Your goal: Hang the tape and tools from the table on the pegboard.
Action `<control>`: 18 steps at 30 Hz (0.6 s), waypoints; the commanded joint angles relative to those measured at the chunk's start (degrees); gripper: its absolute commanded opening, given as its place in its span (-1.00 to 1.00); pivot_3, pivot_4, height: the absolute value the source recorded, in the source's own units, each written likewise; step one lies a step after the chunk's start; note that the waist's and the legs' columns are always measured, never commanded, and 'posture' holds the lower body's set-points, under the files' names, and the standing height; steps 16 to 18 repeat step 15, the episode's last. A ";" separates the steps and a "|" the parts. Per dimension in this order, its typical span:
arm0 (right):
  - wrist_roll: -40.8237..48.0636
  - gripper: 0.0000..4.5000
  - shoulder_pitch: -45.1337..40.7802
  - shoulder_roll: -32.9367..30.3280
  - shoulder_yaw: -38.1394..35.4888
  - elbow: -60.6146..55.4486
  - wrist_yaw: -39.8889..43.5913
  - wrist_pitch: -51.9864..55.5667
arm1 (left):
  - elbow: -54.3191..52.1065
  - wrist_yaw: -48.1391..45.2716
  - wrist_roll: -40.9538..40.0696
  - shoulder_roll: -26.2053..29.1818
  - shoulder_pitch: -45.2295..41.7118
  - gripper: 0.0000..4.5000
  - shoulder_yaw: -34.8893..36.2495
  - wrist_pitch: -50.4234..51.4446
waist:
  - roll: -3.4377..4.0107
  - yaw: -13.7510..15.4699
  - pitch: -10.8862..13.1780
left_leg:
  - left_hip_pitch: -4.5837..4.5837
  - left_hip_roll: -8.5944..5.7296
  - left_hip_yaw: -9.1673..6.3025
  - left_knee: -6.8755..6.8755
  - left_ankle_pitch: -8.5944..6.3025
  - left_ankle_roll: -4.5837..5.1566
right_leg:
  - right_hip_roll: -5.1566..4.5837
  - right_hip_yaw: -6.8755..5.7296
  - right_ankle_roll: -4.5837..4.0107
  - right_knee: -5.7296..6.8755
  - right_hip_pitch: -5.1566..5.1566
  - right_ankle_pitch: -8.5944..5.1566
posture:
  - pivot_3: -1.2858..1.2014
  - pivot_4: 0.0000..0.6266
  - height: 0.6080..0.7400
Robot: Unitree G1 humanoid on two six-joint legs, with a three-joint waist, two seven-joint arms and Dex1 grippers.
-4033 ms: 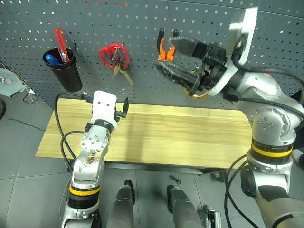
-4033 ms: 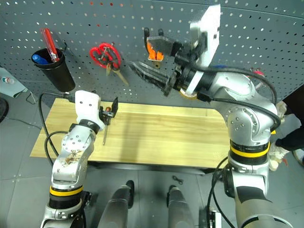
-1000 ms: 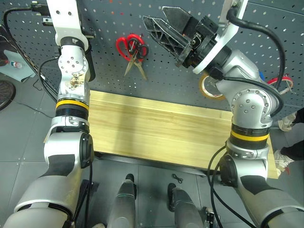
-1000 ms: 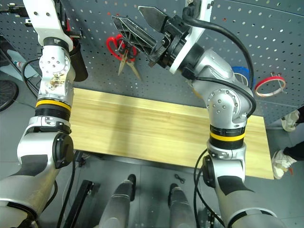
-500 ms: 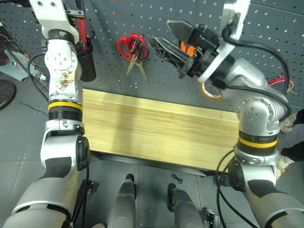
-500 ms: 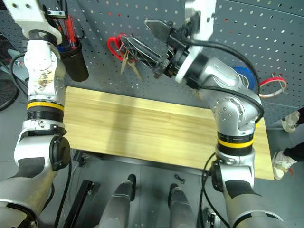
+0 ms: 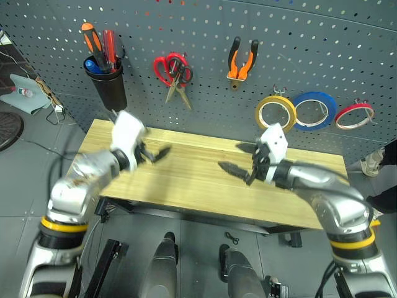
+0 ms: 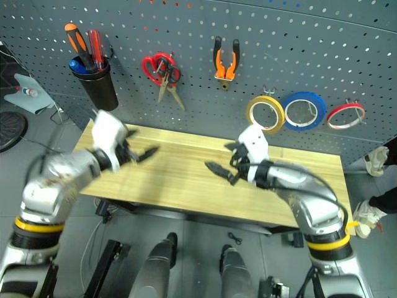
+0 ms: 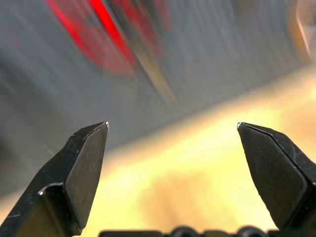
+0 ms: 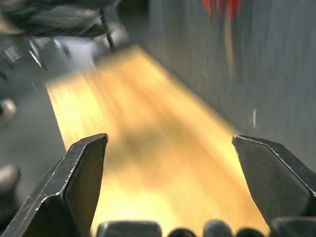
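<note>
On the pegboard (image 7: 155, 31) hang the tan-yellow tape (image 7: 276, 112) and the orange-and-black pliers (image 7: 242, 58). Dark-handled small scissors (image 7: 185, 69) hang against the red scissors (image 7: 169, 68). The orange-handled screwdriver (image 7: 91, 39) stands in a black cup (image 7: 108, 84). My left gripper (image 7: 156, 153) hovers open over the left part of the wooden table (image 7: 198, 186), its jaws wide apart in the left wrist view (image 9: 173, 126). Over the table's middle my right gripper (image 7: 236, 159) is open too, with nothing between its fingers (image 10: 170, 138).
A blue tape ring (image 7: 315, 110) and a red tape ring (image 7: 355, 115) hang to the right of the tan one. A red-handled screwdriver (image 7: 109, 42) shares the black cup. The tabletop carries nothing but the two grippers' shadows.
The right arm has dropped from the pegboard but is still well above the table. The left gripper came away from the black cup, and the head view has shifted.
</note>
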 commanded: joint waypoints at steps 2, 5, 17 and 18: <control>-7.67 1.00 4.26 0.60 0.64 2.06 -4.05 -4.85 | 2.46 -0.75 5.28 -3.11 2.51 0.98 -5.65 -2.86 | -0.04 0.18 -0.09 | -0.01 0.00 0.00 0.04 0.02 0.02 | 0.00 -0.01 0.00 -0.03 0.01 0.00 | 0.19 -0.28 1.00; -10.92 1.00 6.98 2.51 0.64 5.98 -6.45 -7.09 | 7.99 -2.49 8.05 -6.11 3.88 0.98 -9.29 -6.64 | -0.03 0.17 -1.15 | -0.02 0.00 0.02 0.06 0.04 0.01 | -0.01 0.00 -0.02 -0.12 0.05 0.04 | 0.19 -0.30 1.00; -16.75 1.00 11.06 5.95 -2.07 14.31 -10.54 -12.30 | 20.21 -8.29 11.80 -10.71 2.55 0.98 -10.18 -14.78 | 0.08 -0.08 -2.90 | 0.03 0.00 0.02 0.00 0.04 0.02 | -0.01 -0.01 -0.03 -0.17 0.08 0.04 | 0.17 -0.41 1.00; -16.75 1.00 11.06 5.95 -2.07 14.31 -10.54 -12.30 | 20.21 -8.29 11.80 -10.71 2.55 0.98 -10.18 -14.78 | 0.08 -0.08 -2.90 | 0.03 0.00 0.02 0.00 0.04 0.02 | -0.01 -0.01 -0.03 -0.17 0.08 0.04 | 0.17 -0.41 1.00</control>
